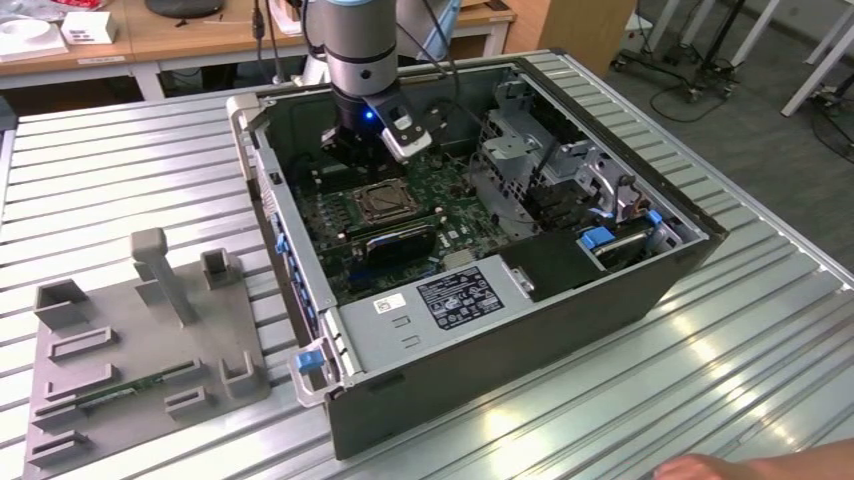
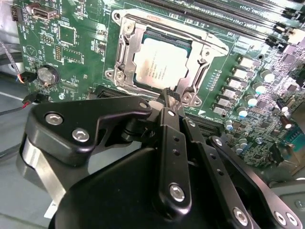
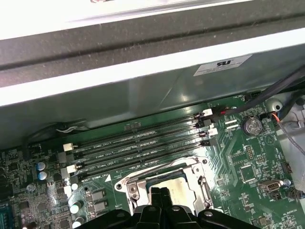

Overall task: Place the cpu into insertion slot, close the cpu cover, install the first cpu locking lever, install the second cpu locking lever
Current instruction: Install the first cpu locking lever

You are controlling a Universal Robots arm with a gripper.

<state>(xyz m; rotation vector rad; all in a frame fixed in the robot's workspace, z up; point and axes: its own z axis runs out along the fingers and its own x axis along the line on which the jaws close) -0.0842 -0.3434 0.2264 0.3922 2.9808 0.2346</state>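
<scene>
A ribbed metal table carries an open computer case, with a grey fixture tray lying on the exterior view's left and wooden desks behind. Someone's hand shows at the near edge.

Inside, on the green motherboard, the cpu already lies flat in the insertion slot, and the cpu cover looks folded down around it, its frame ringing the chip's silver top. So I'd judge the work to be at the locking levers. To do that well, the tool tip should catch only the thin lever beside the socket, press it down and tuck it under its hook without skating across the chip or the small capacitors nearby; a slip there could scar the board.

The arm stands nearly straight down into the case, its wrist above the socket's edge. In the second wrist view the gripper has its fingers pressed together into one narrow tip, holding nothing, poised just at the socket's rim nearest the camera. The first wrist view shows the long memory slots beyond it.
</scene>
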